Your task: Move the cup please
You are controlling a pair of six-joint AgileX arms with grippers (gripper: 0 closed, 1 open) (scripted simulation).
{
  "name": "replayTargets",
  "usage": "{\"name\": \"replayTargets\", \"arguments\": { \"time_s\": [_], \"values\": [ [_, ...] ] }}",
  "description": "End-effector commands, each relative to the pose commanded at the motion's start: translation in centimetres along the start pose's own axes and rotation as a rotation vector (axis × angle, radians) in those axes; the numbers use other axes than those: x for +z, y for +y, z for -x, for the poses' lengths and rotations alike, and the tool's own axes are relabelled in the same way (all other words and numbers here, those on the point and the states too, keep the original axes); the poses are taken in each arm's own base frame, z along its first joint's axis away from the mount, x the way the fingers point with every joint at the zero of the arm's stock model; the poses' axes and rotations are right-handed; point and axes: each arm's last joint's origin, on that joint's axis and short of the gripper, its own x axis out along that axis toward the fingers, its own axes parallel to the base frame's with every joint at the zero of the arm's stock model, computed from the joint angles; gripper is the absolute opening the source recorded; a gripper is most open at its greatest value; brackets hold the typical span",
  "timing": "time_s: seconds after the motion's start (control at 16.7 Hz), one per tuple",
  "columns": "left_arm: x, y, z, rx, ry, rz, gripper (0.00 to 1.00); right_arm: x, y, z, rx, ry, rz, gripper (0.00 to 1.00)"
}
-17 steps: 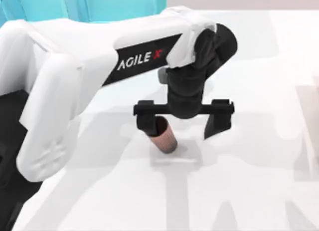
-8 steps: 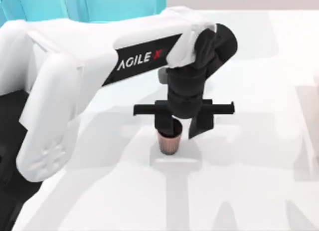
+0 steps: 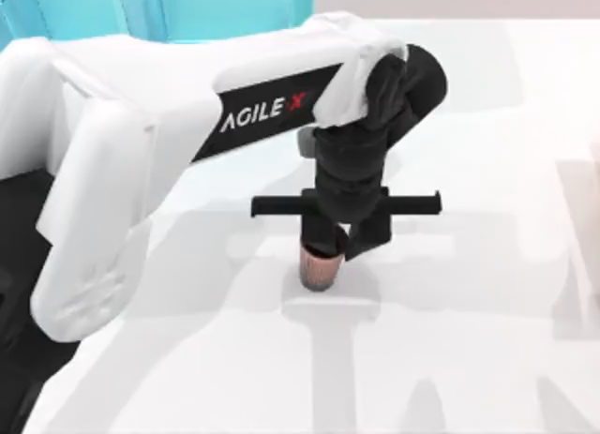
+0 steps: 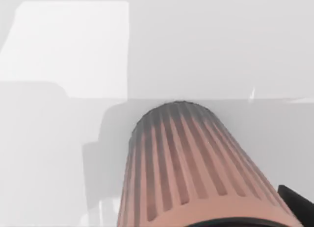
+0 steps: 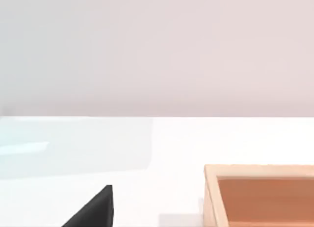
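Left gripper (image 3: 339,247) is clamped around the cup (image 3: 319,267), fingers pinching its rim near the middle of the white table (image 3: 469,340). Arm casing reads "AGILE X" (image 3: 263,112). The ribbed reddish-brown sides are visible up close in the left wrist view (image 4: 191,173). The right wrist view catches a wooden box (image 5: 260,197); can't tell that gripper's state.

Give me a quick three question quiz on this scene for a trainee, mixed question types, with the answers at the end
1. True or false: the left gripper has its fingers closed in on the cup.
2. Which describes the cup's sides? A) smooth and blue B) vertically ribbed and reddish-brown C) clear glass
3. In the right wrist view, what sits on the table beyond the dark fingertip?

Key
1. True; in the top view both fingers stand against the cup's rim.
2. B
3. An open wooden box with an orange-brown inside.
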Motion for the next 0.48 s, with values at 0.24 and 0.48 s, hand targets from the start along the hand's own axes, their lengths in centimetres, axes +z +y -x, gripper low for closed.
{"name": "replayTargets", "arguments": {
  "time_s": [0.24, 0.48],
  "values": [
    [0.1, 0.1, 0.0, 0.000, 0.001, 0.000, 0.00, 0.0, 0.0, 0.0, 0.000, 0.000, 0.000, 1.00],
    [1.8, 4.9, 1.4, -0.008, 0.014, 0.001, 0.00, 0.0, 0.0, 0.0, 0.000, 0.000, 0.000, 1.00]
  ]
}}
